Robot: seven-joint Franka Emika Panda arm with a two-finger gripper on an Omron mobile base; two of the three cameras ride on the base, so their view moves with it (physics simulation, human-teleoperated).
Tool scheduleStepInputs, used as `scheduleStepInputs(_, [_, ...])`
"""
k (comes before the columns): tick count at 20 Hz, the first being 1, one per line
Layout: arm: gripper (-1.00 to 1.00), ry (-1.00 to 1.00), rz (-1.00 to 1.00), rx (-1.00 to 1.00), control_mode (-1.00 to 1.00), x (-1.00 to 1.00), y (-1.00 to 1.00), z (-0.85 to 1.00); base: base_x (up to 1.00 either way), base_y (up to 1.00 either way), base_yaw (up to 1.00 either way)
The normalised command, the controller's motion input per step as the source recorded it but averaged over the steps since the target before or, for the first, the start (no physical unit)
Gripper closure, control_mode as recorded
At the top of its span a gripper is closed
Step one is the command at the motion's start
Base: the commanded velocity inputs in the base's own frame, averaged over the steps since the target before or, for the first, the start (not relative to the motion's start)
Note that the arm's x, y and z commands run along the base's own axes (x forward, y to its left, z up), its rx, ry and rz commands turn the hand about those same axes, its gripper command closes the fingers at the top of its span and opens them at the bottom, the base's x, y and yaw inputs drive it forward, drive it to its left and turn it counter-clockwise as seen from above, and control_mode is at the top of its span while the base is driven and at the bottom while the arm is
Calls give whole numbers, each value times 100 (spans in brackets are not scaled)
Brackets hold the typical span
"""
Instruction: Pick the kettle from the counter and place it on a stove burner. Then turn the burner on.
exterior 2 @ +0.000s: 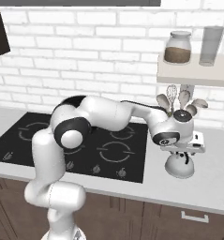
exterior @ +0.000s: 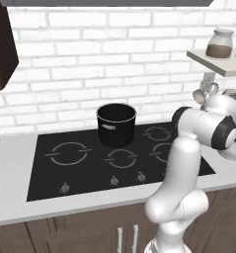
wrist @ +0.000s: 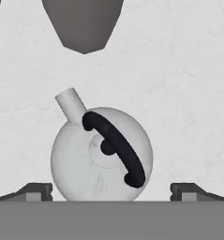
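Kettle [wrist: 101, 154] sitting on the surface [wrist: 188, 93] right of the stove, right under the tool [wrist: 111, 190]. Tool wide open, holding nothing. Could slip off the slanted dark handle [wrist: 114, 147] if closed crooked, tipping the round kettle.

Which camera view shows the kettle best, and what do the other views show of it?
The hand view: the kettle is seen from above, with spout, dark handle and round body whole, between the open gripper's fingertips. The right base view shows its lower body on the counter, under the hand.
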Motion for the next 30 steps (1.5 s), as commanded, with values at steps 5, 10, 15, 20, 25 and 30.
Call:
scheduleStepInputs(5, [-100,0,0,0,-100,1,-1,-14,0,0,0])
scheduleStepInputs(10, [-100,0,3,0,-100,0,0,-7,0,0,0])
scheduleStepInputs(15, [-100,0,6,0,-100,7,0,-6,0,0,0])
scheduleStepInputs(20, [-100,1,9,0,-100,9,0,-10,0,0,0])
scheduleStepInputs(25, [-100,2,9,0,-100,12,0,-9,0,0,0])
scheduleStepInputs(30, [-100,2,5,0,-100,5,0,-1,0,0,0])
